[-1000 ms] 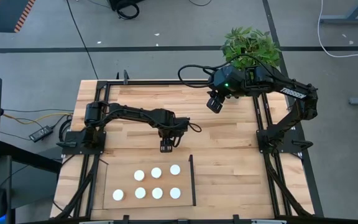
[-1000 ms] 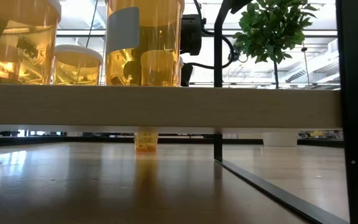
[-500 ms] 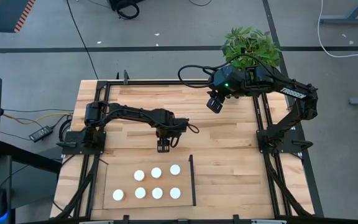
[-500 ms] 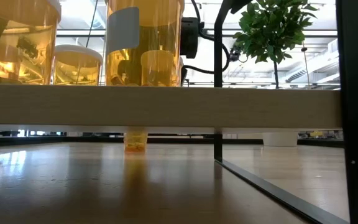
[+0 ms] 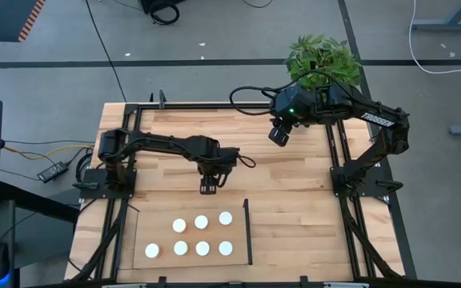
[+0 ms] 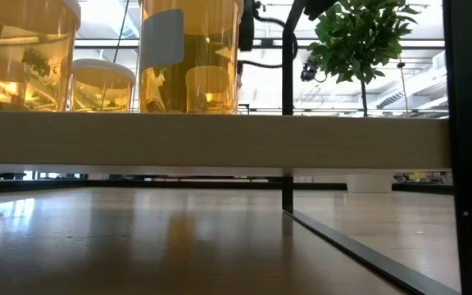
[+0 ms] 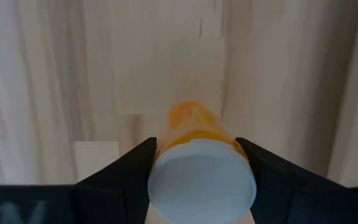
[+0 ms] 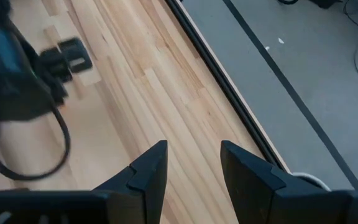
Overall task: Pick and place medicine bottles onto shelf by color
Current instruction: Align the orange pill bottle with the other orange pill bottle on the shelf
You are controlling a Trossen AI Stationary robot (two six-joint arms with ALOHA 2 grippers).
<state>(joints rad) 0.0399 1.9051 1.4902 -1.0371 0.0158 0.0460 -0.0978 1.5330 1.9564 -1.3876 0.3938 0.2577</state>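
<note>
Gripping bottle point(image 7: 202, 168), left gripper point(image 5: 208, 187) above table | right gripper point(image 5: 278, 134) raised, jaws parted, empty

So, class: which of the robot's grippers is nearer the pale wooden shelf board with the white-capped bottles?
Left. The left gripper hangs just beyond the pale wooden shelf board's far edge; the right gripper is farther off, by the green plant.

Eight medicine bottles point(image 5: 202, 248) show in all (seven white caps standing in a row of three and a row of four on the one shelf point(image 5: 155, 232), plus an eighth bottle point(image 7: 201, 171) seen in the left wrist view), along with two arms and one plant point(image 5: 323, 58).
</note>
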